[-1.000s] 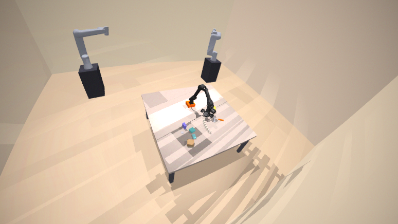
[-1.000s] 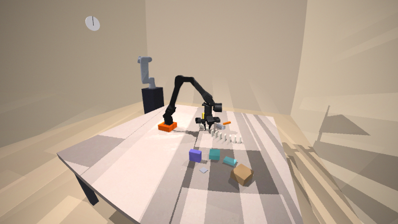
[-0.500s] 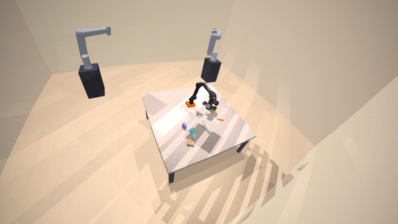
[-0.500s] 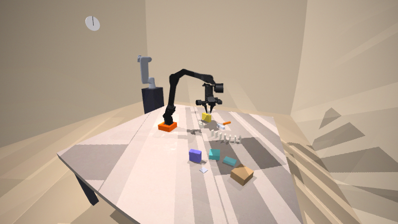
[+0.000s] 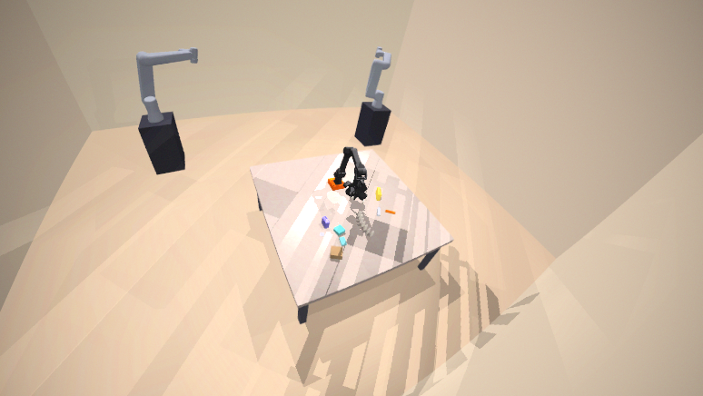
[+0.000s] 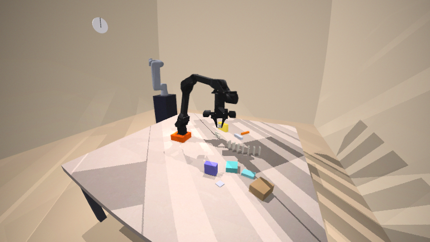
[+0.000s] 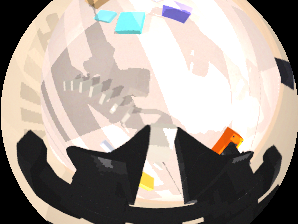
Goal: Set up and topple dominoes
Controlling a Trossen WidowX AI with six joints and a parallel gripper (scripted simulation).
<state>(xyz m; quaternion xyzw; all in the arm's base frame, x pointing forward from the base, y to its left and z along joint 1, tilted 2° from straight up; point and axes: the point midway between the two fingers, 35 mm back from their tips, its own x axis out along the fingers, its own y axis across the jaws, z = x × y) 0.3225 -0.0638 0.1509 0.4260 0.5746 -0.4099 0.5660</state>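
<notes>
My gripper (image 6: 219, 126) (image 7: 164, 128) is shut on a pale domino (image 7: 163, 136) and holds it above the table, between the arm's base and the near end of the row. The standing row of several pale dominoes (image 5: 363, 223) (image 6: 243, 149) (image 7: 93, 91) curves away to the right in the exterior view; it stands apart from the fingers. Another pale domino (image 6: 217, 135) is on the table below the gripper, off the row's near end; whether it stands or lies is unclear. The held domino's lower part is hard to make out.
A yellow block (image 5: 378, 193) (image 6: 223, 127), a pale blue bar (image 6: 238, 136) and an orange bar (image 5: 390, 212) (image 6: 245, 132) lie beyond the row. Purple (image 6: 210, 168), turquoise (image 6: 231, 166) and brown blocks (image 6: 261, 188) are on the row's other side, with a flat pale tile (image 6: 219, 183).
</notes>
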